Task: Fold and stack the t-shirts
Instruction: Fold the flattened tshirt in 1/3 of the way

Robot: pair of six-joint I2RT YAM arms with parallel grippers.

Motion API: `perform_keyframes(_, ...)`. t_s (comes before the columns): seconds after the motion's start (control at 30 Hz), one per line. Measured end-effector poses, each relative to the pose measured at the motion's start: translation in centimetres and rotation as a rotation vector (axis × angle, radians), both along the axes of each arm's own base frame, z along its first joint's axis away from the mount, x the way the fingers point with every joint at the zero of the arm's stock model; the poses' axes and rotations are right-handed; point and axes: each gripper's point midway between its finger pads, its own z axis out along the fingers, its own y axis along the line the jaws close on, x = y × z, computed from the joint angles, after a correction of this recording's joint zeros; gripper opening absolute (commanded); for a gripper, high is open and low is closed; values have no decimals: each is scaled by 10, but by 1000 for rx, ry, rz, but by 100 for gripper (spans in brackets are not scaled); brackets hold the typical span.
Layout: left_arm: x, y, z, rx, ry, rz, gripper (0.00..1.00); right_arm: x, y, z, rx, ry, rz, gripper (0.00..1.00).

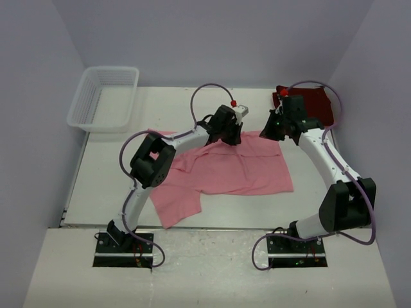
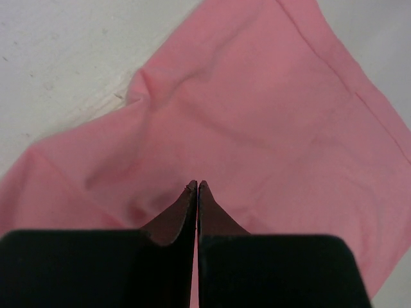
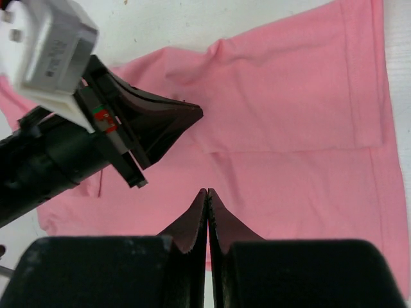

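Observation:
The light pink t-shirt (image 1: 225, 170) lies spread on the middle of the table, one sleeve toward the front left. My left gripper (image 1: 232, 138) is down on its far edge, jaws shut, tips at the pink cloth (image 2: 257, 115), with none of it between them. My right gripper (image 1: 266, 133) is raised above the far right corner of the same shirt (image 3: 302, 179), also shut. The left fingers (image 3: 173, 119) show close by in the right wrist view. The dark maroon t-shirt (image 1: 314, 102) lies bunched at the back right, behind the right arm.
A white lattice basket (image 1: 103, 99) stands at the back left against the wall. Grey walls close in the table on three sides. Bare white tabletop (image 1: 109, 179) shows left of the pink shirt.

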Motion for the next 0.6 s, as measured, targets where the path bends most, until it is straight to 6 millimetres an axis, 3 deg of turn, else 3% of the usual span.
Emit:
perform_keyframes(0.17, -4, -7, -40, 9, 77, -18, 0, 0, -3, -1, -15, 1, -12, 0)
perform_keyframes(0.6, 5, -33, -40, -65, 77, -70, 0, 1, -4, -3, -21, 3, -16, 0)
